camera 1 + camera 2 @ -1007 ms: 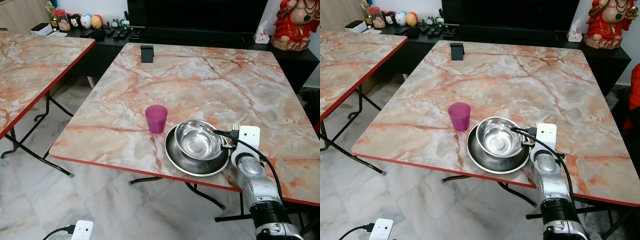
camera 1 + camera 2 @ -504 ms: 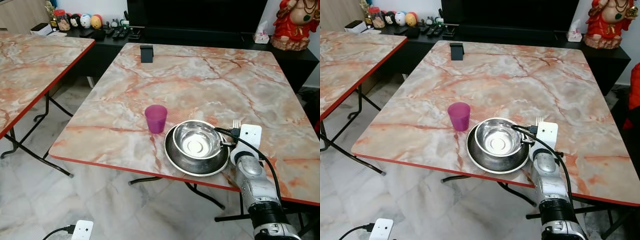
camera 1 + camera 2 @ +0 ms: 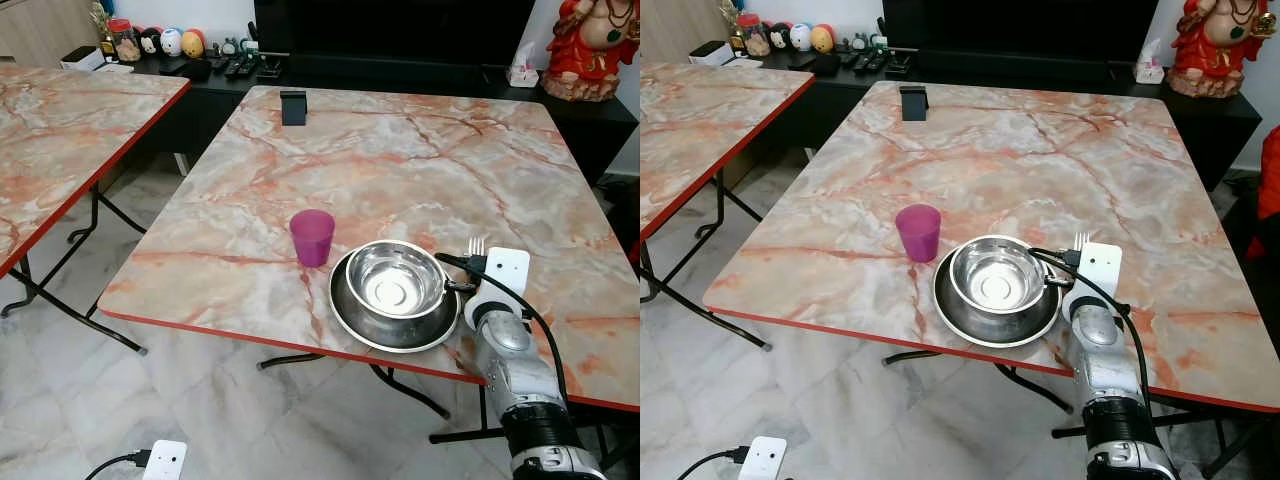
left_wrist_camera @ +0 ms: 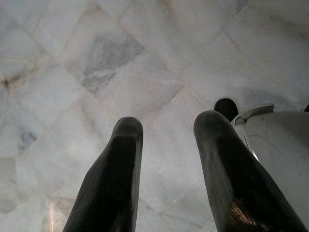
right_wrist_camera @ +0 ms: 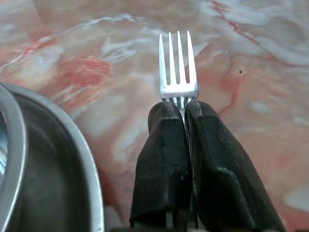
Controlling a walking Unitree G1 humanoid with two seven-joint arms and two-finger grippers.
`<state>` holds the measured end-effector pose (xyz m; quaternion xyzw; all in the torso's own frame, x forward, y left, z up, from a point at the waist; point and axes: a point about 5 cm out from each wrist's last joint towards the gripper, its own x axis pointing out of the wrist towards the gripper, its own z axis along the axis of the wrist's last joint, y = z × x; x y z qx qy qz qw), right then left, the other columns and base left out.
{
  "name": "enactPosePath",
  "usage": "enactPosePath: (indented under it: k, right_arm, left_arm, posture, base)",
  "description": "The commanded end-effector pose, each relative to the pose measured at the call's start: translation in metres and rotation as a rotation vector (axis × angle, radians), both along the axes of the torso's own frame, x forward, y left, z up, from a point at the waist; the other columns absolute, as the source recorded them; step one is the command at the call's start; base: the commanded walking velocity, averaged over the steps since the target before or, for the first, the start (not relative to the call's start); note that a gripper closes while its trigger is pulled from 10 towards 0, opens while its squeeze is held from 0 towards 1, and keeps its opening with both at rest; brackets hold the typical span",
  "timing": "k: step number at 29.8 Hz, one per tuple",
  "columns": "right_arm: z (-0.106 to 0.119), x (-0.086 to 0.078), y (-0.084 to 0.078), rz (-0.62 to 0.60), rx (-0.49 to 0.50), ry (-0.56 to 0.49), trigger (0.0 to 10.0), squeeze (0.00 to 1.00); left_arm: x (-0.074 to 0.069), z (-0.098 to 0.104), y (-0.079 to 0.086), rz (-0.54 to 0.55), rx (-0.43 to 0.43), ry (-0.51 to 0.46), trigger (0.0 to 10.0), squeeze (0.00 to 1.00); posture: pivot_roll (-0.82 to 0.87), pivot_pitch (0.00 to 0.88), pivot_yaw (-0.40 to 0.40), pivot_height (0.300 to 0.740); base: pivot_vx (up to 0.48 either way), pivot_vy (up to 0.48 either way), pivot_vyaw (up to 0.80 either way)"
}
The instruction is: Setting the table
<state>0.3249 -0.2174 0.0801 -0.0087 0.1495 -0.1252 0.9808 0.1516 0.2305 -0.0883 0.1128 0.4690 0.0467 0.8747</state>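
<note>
The left gripper (image 4: 166,145) hangs low over the pale floor (image 4: 96,72), its jaws apart and holding nothing. On the marble table (image 3: 400,170), near the front edge, a purple cup (image 3: 312,237) stands upright just left of a steel plate (image 3: 345,300). A steel bowl (image 3: 393,280) sits in the plate. Just right of the plate, the right gripper (image 5: 181,118) has its jaws closed on a fork (image 5: 178,67), pinching it below the tines so that the tines stick out past the fingertips (image 5: 166,113), pointing toward the table's far side. The fork is over the bare marble beside the plate rim; whether it touches the table cannot be told. A small black object (image 3: 293,106) stands at the far edge of the table.
</note>
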Motion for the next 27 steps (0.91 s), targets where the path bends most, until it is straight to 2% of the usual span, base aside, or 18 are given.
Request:
enactPosePath:
  k: [1,10,27]
  right_arm:
    - [0.003,0.001,-0.004,0.001,0.000,-0.016,10.0,0.00]
    - [0.003,0.000,-0.010,0.010,-0.013,-0.021,10.0,0.00]
    - [-0.012,-0.002,0.001,0.022,0.011,0.027,10.0,0.00]
  left_arm:
    - [-0.003,-0.001,0.003,0.003,0.005,0.020,10.0,0.00]
    - [-0.003,-0.001,0.003,0.000,0.004,0.021,10.0,0.00]
    - [-0.003,-0.001,0.004,-0.003,0.009,0.024,10.0,0.00]
  posture:
    - [0.01,0.000,0.001,0.740]
    - [0.01,0.000,0.004,0.740]
    - [0.01,0.000,0.007,0.740]
  base:
    - [0.000,0.000,0.00]
    - [0.000,0.000,0.00]
    - [0.000,0.000,0.00]
